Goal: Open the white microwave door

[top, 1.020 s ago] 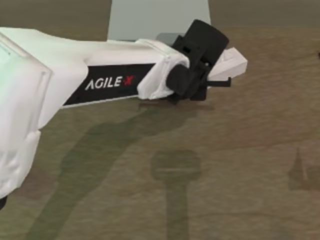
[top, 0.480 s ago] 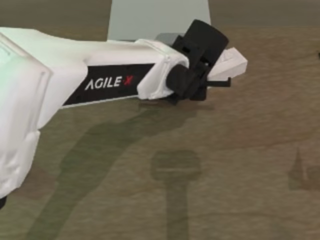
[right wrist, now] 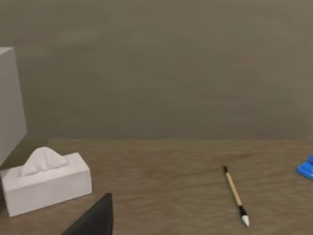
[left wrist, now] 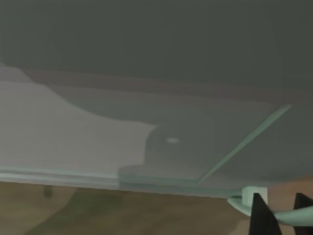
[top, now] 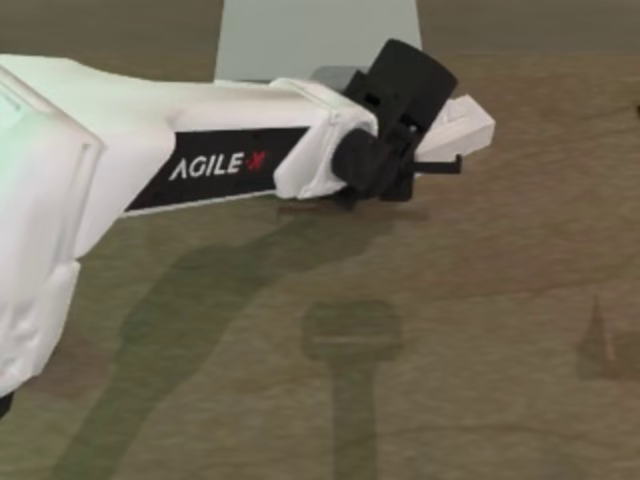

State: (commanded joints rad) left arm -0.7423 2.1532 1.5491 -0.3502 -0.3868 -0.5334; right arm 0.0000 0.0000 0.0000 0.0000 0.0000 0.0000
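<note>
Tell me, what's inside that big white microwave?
Through the microwave door, grey and see-through, the left wrist view shows only a hazy grey cavity and no distinct object. From above, the left arm covers only a little of the white microwave, but its interior stays hidden.

obstacle: left arm [top: 150, 160] spans table's [top: 480, 300] left | right side open, tissue box [right wrist: 46, 183] beside microwave

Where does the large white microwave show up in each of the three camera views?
Top view: the large boxy white microwave sits at the upper edge, behind the left gripper.
Left wrist view: its grey translucent microwave door fills most of the picture, close up.
Right wrist view: only a white corner shows, beside the small white tissue box.
Shared landmark: the brown wooden table.
</note>
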